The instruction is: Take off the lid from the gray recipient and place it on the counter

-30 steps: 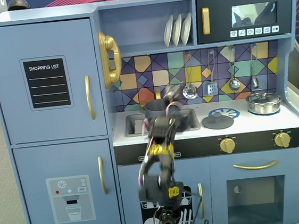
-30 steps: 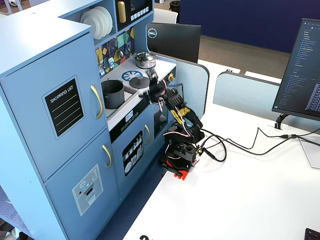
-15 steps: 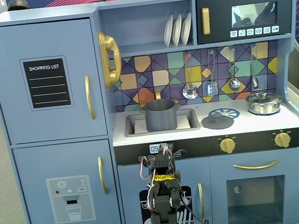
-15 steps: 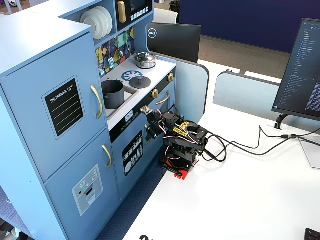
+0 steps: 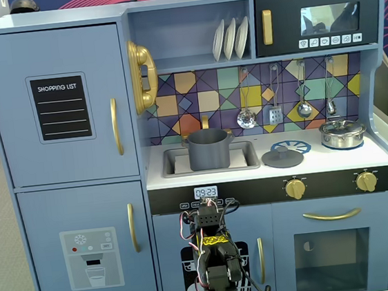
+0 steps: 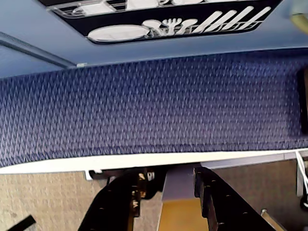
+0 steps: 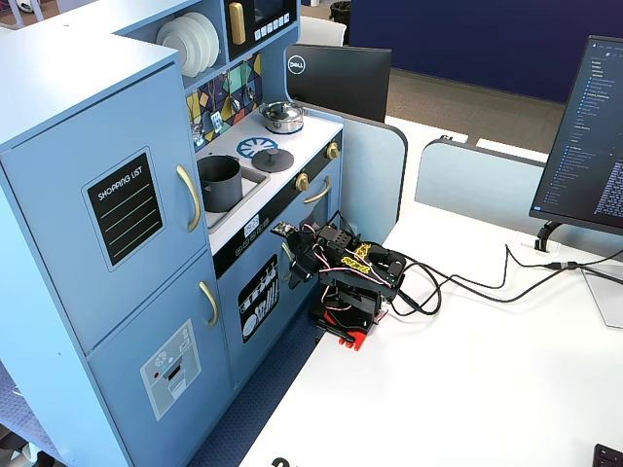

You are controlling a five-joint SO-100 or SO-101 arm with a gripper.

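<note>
The gray recipient stands uncovered in the sink cut-out, also seen in the other fixed view. The lid lies flat on the white counter, right of the sink and overlapping the burner print; it shows in the other fixed view too. My arm is folded low in front of the toy kitchen, just below the counter. My gripper points down at the blue carpet strip, with its jaws a little apart and nothing between them. It also shows in a fixed view.
A shiny steel pot with its own lid stands at the counter's right end. Utensils hang above the counter. The arm's base sits on a white table with cables and a monitor to the right.
</note>
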